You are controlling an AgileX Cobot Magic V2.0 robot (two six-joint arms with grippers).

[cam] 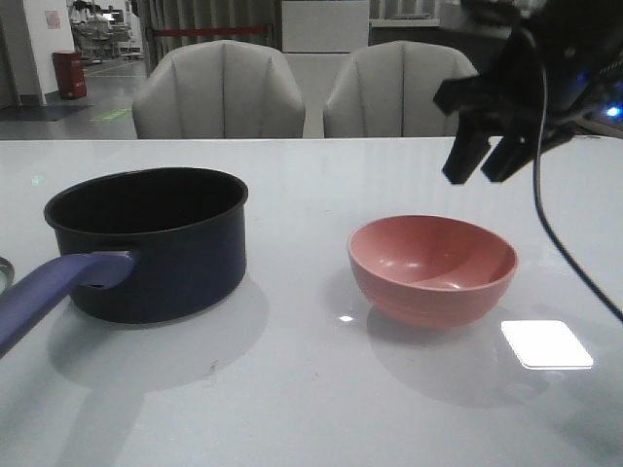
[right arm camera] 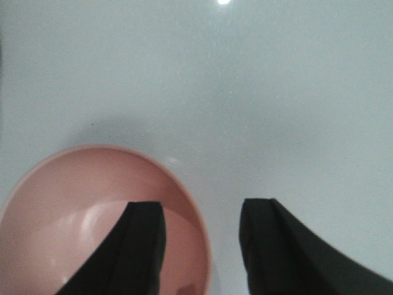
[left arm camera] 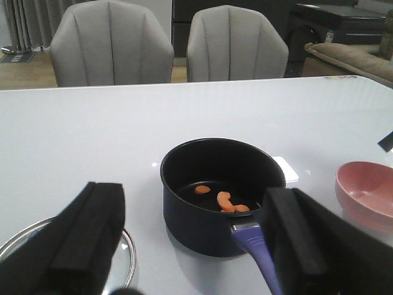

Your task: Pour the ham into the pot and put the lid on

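The navy pot (cam: 146, 243) stands left on the table, its purple-blue handle (cam: 54, 287) pointing to the front left. In the left wrist view the pot (left arm camera: 196, 209) holds three orange ham chunks (left arm camera: 225, 201). The glass lid (left arm camera: 126, 252) lies flat beside the pot; only a sliver of its rim (cam: 4, 270) shows in the front view. The pink bowl (cam: 432, 268) stands empty at the right and also shows in the right wrist view (right arm camera: 73, 203). My right gripper (cam: 482, 161) hangs open above and behind the bowl. My left gripper (left arm camera: 196, 246) is open, above the lid and handle.
Two grey chairs (cam: 219, 92) stand behind the table's far edge. A bright light reflection (cam: 546, 343) lies on the table in front of the bowl. A black cable (cam: 560, 233) hangs from the right arm at the right edge.
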